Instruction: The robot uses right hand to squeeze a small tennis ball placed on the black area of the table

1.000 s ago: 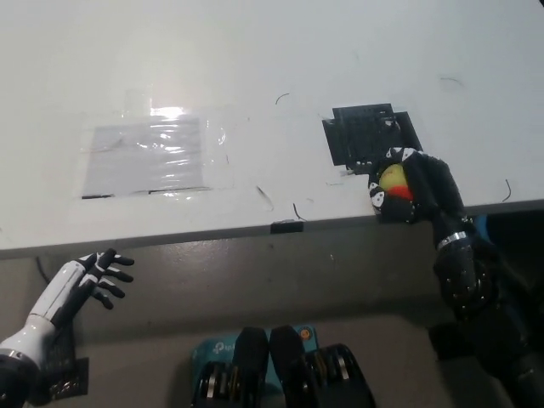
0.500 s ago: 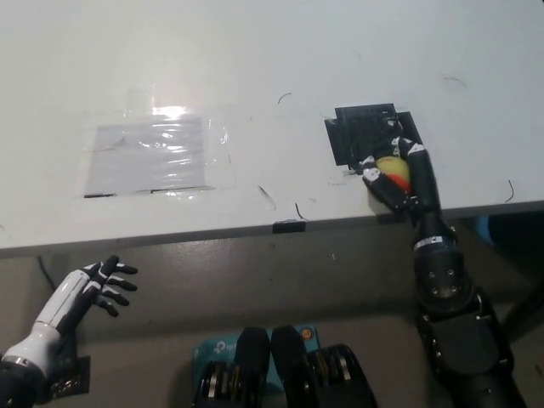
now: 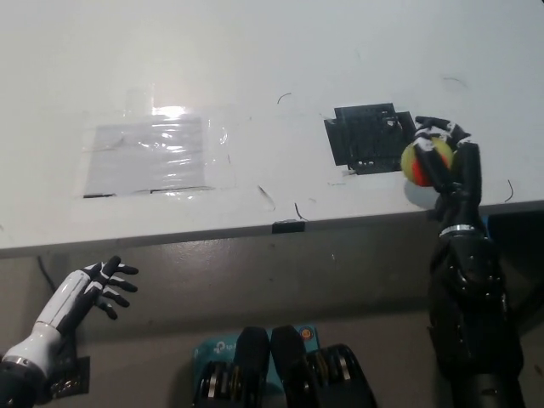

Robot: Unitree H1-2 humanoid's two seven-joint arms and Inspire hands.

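Right hand wraps the tennis ball, fingers curled around it. Ball has shifted right since a second ago, now just off the right edge of the black area, apparently lifted above the table. Squeeze looks underway. Left hand rests low left, fingers spread, holding nothing.

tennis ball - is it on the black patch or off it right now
Off it. The tennis ball is held in the right hand, fingers wrapped around it, just right of the black patch. The left hand rests below the table edge.
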